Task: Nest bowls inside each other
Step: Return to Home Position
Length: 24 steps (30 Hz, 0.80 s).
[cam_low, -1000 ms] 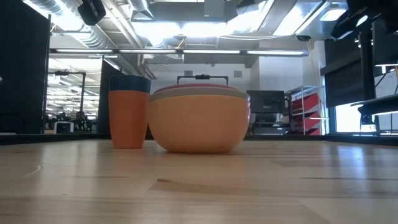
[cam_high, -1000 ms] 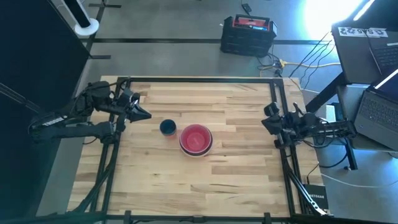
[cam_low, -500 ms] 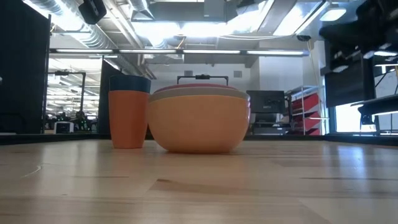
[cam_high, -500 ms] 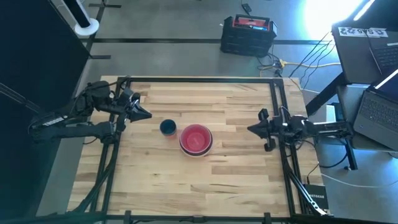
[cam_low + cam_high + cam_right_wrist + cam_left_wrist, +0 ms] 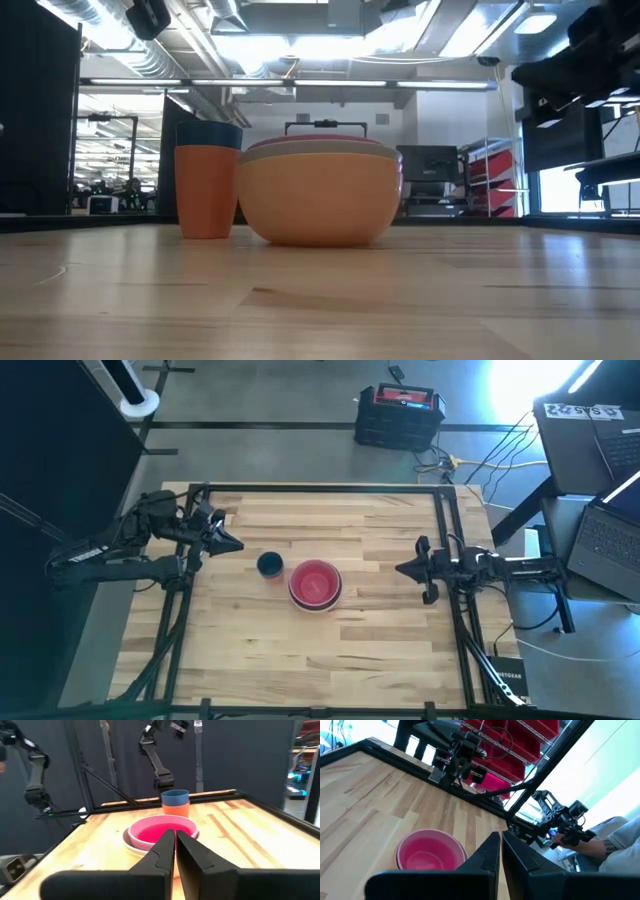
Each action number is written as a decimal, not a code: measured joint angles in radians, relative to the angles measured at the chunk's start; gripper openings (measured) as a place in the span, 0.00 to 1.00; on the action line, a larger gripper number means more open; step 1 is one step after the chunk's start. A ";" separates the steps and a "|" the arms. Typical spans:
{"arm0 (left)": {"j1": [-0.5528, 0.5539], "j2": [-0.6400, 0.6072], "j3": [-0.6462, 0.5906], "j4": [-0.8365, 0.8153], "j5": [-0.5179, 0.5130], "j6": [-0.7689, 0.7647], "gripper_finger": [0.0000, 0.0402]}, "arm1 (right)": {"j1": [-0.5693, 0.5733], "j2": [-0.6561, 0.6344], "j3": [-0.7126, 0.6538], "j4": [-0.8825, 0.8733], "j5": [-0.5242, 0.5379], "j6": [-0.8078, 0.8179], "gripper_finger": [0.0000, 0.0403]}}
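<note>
A stack of nested bowls stands on the middle of the table, with a pink-red bowl on top. The low view shows an orange bowl at the bottom, resting on its base, and pale rims above it. Close beside it, on the table's left side, stands a small orange cup-like bowl with a dark blue one set inside it. My left gripper hovers shut above the table, left of the blue one. My right gripper is shut, level and right of the stack, pointing at it.
Black frame rails run along the table's edges. Bare wood lies in front of and behind the bowls. Beyond the right edge are laptops and cables. In the left wrist view a person's hand shows past the table.
My right gripper has sunk clearly and tipped from pointing downward to level. Its shut fingers now reach out toward the table's left, at the bowl stack. The bowls have kept their places.
</note>
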 joint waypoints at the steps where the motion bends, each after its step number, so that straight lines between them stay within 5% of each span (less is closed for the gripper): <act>1: 0.000 0.000 0.000 -0.006 0.000 0.000 0.00 | -0.008 0.000 0.000 0.000 0.000 0.000 0.00; 24: 0.001 0.001 -0.068 0.131 -0.099 0.239 0.00 | -0.096 0.000 0.000 -0.003 -0.008 -0.031 0.00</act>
